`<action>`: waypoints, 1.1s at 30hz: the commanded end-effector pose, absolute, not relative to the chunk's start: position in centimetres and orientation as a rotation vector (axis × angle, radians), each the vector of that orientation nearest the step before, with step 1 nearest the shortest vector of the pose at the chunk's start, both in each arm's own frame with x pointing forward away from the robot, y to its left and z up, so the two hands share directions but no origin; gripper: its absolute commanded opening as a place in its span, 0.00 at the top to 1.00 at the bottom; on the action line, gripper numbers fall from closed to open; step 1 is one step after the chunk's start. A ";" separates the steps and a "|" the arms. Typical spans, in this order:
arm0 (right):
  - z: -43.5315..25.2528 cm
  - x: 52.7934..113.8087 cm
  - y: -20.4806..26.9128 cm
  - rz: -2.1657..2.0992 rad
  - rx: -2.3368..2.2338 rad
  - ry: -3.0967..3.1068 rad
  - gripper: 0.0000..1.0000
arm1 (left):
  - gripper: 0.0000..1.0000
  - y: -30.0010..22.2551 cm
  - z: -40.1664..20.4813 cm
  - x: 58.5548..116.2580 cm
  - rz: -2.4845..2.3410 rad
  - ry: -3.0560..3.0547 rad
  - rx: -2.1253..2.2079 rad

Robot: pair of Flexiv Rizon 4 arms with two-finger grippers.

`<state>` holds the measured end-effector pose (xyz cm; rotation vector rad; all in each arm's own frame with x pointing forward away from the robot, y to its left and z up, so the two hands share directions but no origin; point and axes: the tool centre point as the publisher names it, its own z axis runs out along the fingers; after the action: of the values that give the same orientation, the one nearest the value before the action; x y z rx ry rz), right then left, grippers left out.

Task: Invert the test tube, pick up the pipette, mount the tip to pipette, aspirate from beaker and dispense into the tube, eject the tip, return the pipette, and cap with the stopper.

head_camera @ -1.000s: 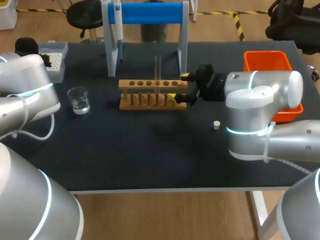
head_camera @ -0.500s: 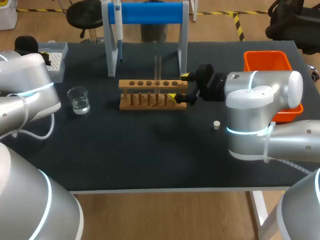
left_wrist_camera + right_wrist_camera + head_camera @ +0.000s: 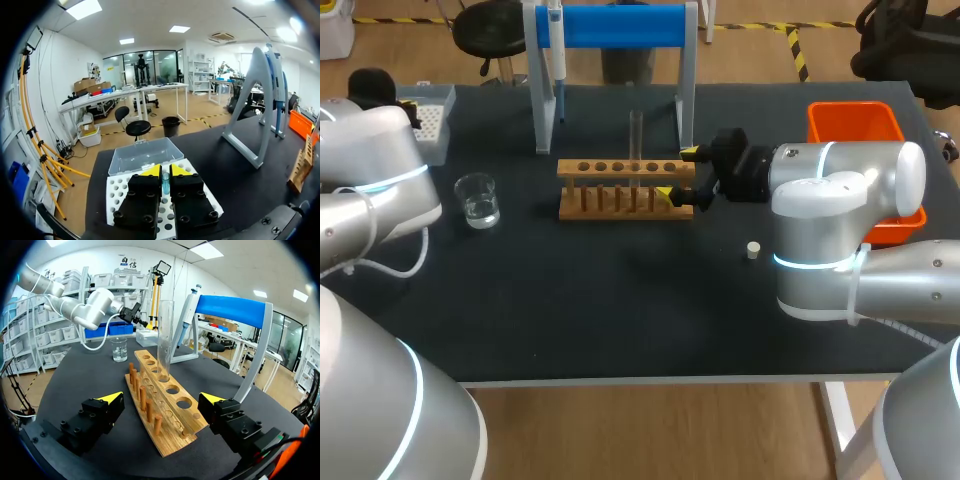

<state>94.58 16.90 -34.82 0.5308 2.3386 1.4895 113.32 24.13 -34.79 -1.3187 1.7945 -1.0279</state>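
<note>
- Nothing on the worktop [image 3: 620, 300] has moved since a second ago (the left arm is rising slowly, the right arm looks frozen).
- The right hand [image 3: 161, 405] stays wide open at the end of the wooden rack [image 3: 172, 440]. One finger is on each side and neither touches it.
- The test tube [image 3: 165, 340] still stands straight up in a hole of the rack.
- The left hand [image 3: 162, 172] still hangs over the tip box [image 3: 118, 195], closed to a thin slit. A small bluish tip [image 3: 165, 183] shows in the slit, but I cannot tell if it is held.
- The pipette [image 3: 556, 45] hangs on the blue stand [image 3: 620, 25].
- The beaker [image 3: 478, 198] sits left of the rack and the stopper [image 3: 752, 250] lies by the right arm.
</note>
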 end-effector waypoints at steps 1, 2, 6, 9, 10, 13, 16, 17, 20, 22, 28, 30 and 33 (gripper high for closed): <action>-34.9 94.6 16.9 1.491 0.531 2.334 0.00 | 1.00 24.1 -34.5 113.1 -1.023 1.795 -1.318; -34.9 94.6 16.9 1.491 0.531 2.334 0.00 | 1.00 24.1 -34.4 113.1 -1.022 1.795 -1.316; -34.9 94.6 16.9 1.491 0.531 2.334 0.00 | 1.00 24.0 -34.0 113.1 -1.016 1.795 -1.306; -34.9 94.6 16.9 1.491 0.531 2.334 0.00 | 1.00 24.1 -33.7 113.1 -1.013 1.793 -1.299; -34.9 94.6 16.9 1.491 0.531 2.334 0.00 | 1.00 24.1 -33.5 113.1 -1.010 1.791 -1.296; -34.9 94.6 16.9 1.491 0.531 2.334 0.00 | 1.00 24.1 -33.2 113.1 -1.006 1.789 -1.291; -34.9 94.6 16.9 1.491 0.531 2.334 0.00 | 1.00 24.1 -32.9 113.0 -1.002 1.787 -1.285; -34.9 94.6 16.9 1.491 0.531 2.334 0.00 | 1.00 24.1 -32.8 113.0 -1.001 1.786 -1.283; -34.9 94.6 16.9 1.491 0.531 2.334 0.00 | 1.00 24.0 -32.6 113.0 -0.998 1.783 -1.277; -34.9 94.6 16.9 1.491 0.531 2.334 0.00 | 1.00 24.0 -32.3 113.0 -0.996 1.779 -1.273; -34.9 94.6 16.9 1.491 0.531 2.334 0.00 | 1.00 23.9 -31.6 113.0 -0.995 1.768 -1.257; -34.9 94.6 16.9 1.491 0.531 2.334 0.00 | 1.00 23.8 -31.3 112.9 -0.994 1.765 -1.249; -34.9 94.6 16.9 1.491 0.531 2.334 0.00 | 1.00 23.7 -30.8 112.7 -0.995 1.765 -1.238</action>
<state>94.58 16.90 -34.83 0.5309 2.3386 1.4895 113.19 23.75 -31.14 -1.2390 1.7640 -0.9951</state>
